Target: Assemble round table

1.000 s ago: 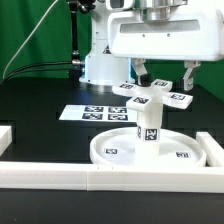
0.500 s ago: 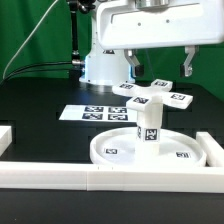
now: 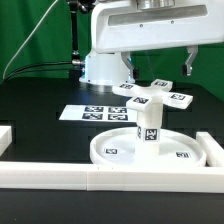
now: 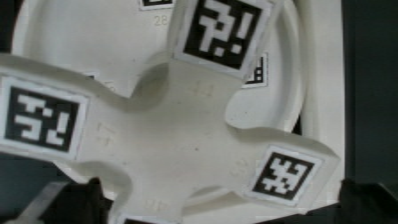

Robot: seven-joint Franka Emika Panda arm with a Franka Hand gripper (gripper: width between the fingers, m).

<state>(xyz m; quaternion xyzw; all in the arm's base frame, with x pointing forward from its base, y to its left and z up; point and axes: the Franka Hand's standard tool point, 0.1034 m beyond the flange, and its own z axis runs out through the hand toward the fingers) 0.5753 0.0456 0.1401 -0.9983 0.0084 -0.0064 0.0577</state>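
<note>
The large round rimmed disc lies near the front of the table. The short cylindrical leg stands upright on it. The cross-shaped piece lies flat on top of the leg. My gripper hangs open above the cross-shaped piece, one finger on each side of it, touching nothing. In the wrist view the cross-shaped piece fills the picture with its tags, and my gripper shows only as dark fingertips at the corners.
The marker board lies flat on the exterior view's left of the cross-shaped piece. White border bars run along the front, the left and the right. The arm's base stands at the back.
My gripper has risen above the cross-shaped piece. The cross-shaped piece, leg and disc have not moved.
</note>
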